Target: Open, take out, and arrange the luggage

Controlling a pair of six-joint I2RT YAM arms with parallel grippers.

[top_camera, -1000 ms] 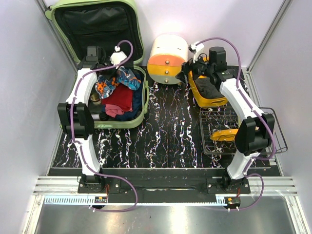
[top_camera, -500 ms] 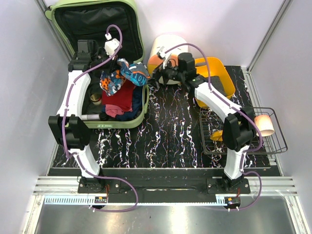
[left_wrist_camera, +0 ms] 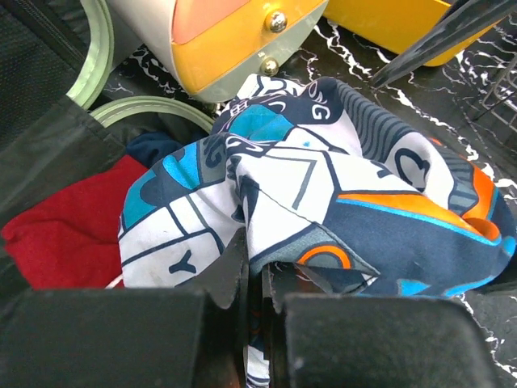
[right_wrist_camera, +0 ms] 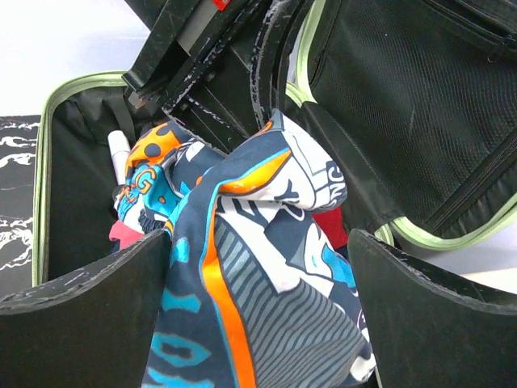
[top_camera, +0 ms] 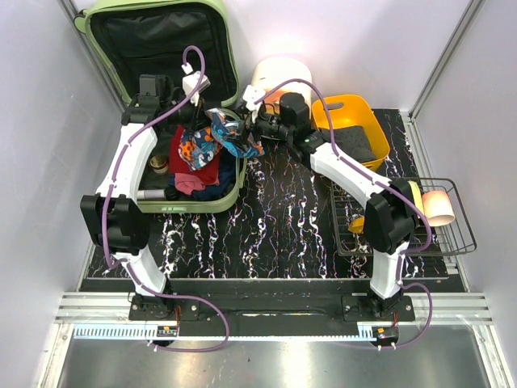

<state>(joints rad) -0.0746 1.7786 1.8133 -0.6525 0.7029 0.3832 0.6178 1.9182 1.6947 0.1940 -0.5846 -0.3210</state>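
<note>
The pale green luggage (top_camera: 202, 204) lies open at the back left, its black-lined lid (top_camera: 153, 36) standing against the wall. My left gripper (top_camera: 200, 121) is shut on a blue, white and orange patterned cloth (top_camera: 220, 137) and holds it above the luggage's right rim. In the left wrist view the cloth (left_wrist_camera: 323, 186) is pinched in my shut left gripper (left_wrist_camera: 258, 275). My right gripper (top_camera: 247, 133) is open at the cloth's hanging end. In the right wrist view the cloth (right_wrist_camera: 258, 267) hangs between the wide-open fingers of my right gripper (right_wrist_camera: 262, 279); whether they touch it is unclear.
Red clothing (top_camera: 198, 166) and other items lie in the luggage. A cream-and-orange cylindrical drawer box (top_camera: 279, 81) stands behind the right gripper. An orange bin (top_camera: 355, 113) holds dark cloth. A wire basket (top_camera: 404, 234) at the right holds a paper roll (top_camera: 440, 206).
My right arm swung left from the orange bin to the patterned cloth. My left gripper lifted the cloth up and to the right, over the luggage rim.
</note>
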